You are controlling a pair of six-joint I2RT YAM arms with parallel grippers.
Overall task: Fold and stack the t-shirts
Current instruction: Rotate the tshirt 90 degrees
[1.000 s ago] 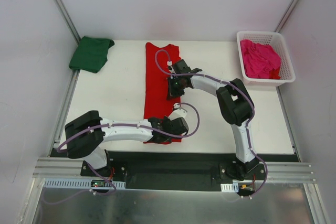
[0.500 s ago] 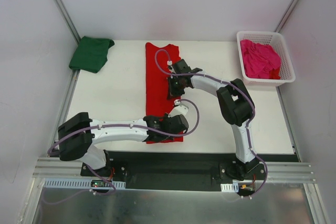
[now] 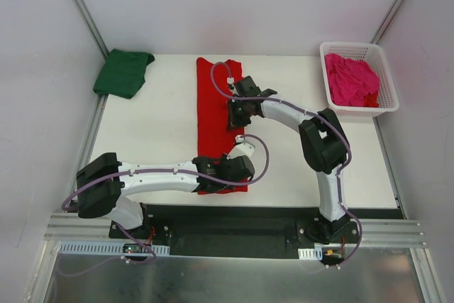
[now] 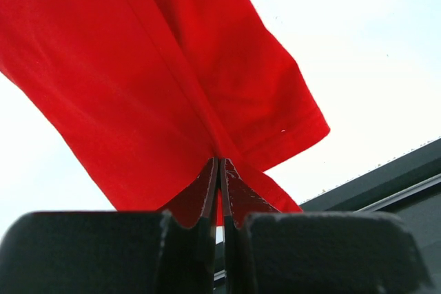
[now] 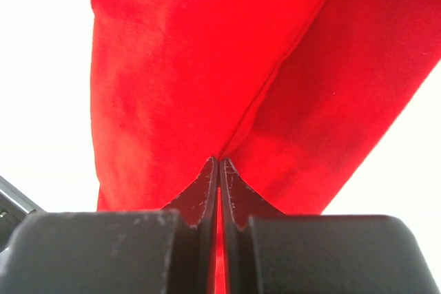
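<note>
Fingers (image 4: pixel 204 194) pinch red t-shirt (image 4: pixel 158 80) at both wrists, green t-shirt (image 3: pixel 123 72) overhead only

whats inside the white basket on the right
A crumpled magenta pink t-shirt fills most of the white basket. A bit of red cloth shows from under the shirt at the near right corner.

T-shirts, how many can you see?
3. A red t-shirt lies in a long strip mid-table, a green t-shirt sits folded at the far left corner, and a pink t-shirt is bunched in the white basket, maybe hiding more.
</note>
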